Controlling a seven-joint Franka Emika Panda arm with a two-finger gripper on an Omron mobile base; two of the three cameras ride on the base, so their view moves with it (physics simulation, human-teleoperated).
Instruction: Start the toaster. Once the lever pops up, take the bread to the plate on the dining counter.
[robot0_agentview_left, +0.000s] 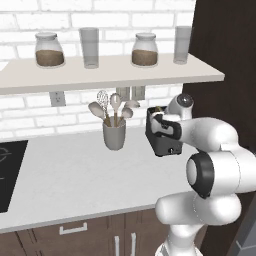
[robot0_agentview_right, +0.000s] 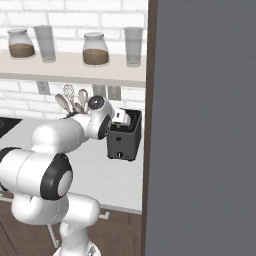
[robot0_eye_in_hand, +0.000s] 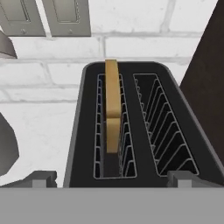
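The black two-slot toaster stands on the white worktop against the brick wall, close to a dark tall panel on its right. It also shows under my hand as the toaster and the toaster. A brown bread slice stands upright in the toaster's left slot, its top edge above the rim. My gripper hovers just above the toaster's near end, open, its fingertips spread wider than both slots and holding nothing. From the base cameras the gripper hangs over the toaster top. The plate and the dining counter are out of view.
A grey utensil cup with spoons stands left of the toaster. A shelf with jars and glasses hangs above. A black cooktop is at far left. A dark tall panel closes off the right side.
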